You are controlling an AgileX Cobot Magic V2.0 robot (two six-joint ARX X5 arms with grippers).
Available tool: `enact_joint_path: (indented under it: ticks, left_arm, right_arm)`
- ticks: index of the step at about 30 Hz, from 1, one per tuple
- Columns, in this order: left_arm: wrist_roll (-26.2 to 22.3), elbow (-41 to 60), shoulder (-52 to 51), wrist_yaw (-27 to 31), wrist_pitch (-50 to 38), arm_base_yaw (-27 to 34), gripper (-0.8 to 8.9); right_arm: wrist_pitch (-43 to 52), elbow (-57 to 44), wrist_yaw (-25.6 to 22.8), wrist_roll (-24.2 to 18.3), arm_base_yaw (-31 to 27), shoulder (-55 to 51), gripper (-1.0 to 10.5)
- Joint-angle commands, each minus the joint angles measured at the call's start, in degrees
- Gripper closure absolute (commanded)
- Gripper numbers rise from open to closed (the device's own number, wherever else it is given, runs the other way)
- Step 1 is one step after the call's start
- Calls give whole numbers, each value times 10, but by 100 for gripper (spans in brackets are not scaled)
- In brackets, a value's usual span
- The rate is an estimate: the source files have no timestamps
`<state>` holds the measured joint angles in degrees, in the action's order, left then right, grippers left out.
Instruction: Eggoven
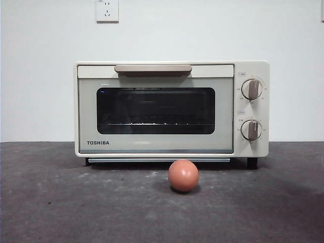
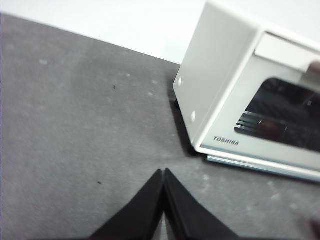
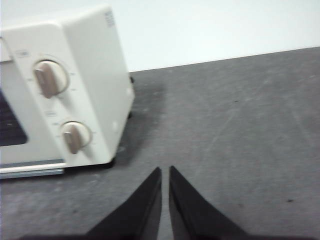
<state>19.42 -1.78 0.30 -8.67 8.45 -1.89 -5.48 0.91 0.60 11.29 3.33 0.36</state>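
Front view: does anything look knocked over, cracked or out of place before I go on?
Nothing stands out. The toaster oven sits square on the table with its door shut, and the egg rests whole on the table in front of it. Both pincers, left and right, are shut and empty.

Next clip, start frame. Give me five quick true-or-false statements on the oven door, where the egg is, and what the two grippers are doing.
1. The toaster oven has its door closed. True.
2. The egg lies inside the oven on the rack. False: it sits on the table in front of the oven, below the door.
3. The left gripper is shut and holds nothing. True.
4. The right gripper is clamped on the oven's bar handle. False: it hangs over bare table beside the oven's knob end, jaws together and nothing in them.
5. The oven has three knobs. False: two grey knobs, one above the other.
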Motion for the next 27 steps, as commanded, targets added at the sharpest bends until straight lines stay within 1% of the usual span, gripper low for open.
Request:
enact_joint_path:
  ticks: [1, 2, 4, 7, 12, 15, 17, 19, 23, 24, 27]
  left_arm:
    - [88, 11, -1, -2, -7, 1, 806]
    - [101, 7, -1, -7, -4, 1, 806]
    - [117, -6, -1, -21, 3, 1, 806]
    - [124, -37, 2, -38, 26, 1, 806]
    - [119, -114, 35, -65, 84, 1, 806]
    - [90, -165, 75, -94, 115, 1, 806]
    - [61, -201, 107, -120, 143, 1, 806]
    - [25, -239, 141, -142, 180, 1, 806]
    - [-47, -315, 212, -185, 262, 0, 806]
    - [-65, -333, 229, -197, 283, 0, 806]
    - [-110, -373, 266, -222, 337, 0, 806]
  right_arm:
    - [4, 2, 21, 48, 0, -2, 943]
    - [-4, 8, 27, 64, 0, -2, 943]
    - [-24, 21, 28, 79, 0, -1, 943]
    - [-63, 54, 34, 80, 0, -1, 943]
    - [-116, 129, 60, 80, 0, 24, 943]
    - [-147, 183, 85, 78, 0, 62, 943]
    - [-174, 221, 109, 72, 0, 94, 943]
    - [-207, 260, 146, 54, 0, 130, 943]
    - [-290, 344, 227, 9, 3, 215, 943]
    - [-318, 366, 248, -9, 7, 239, 943]
    - [-388, 417, 280, -58, 23, 290, 943]
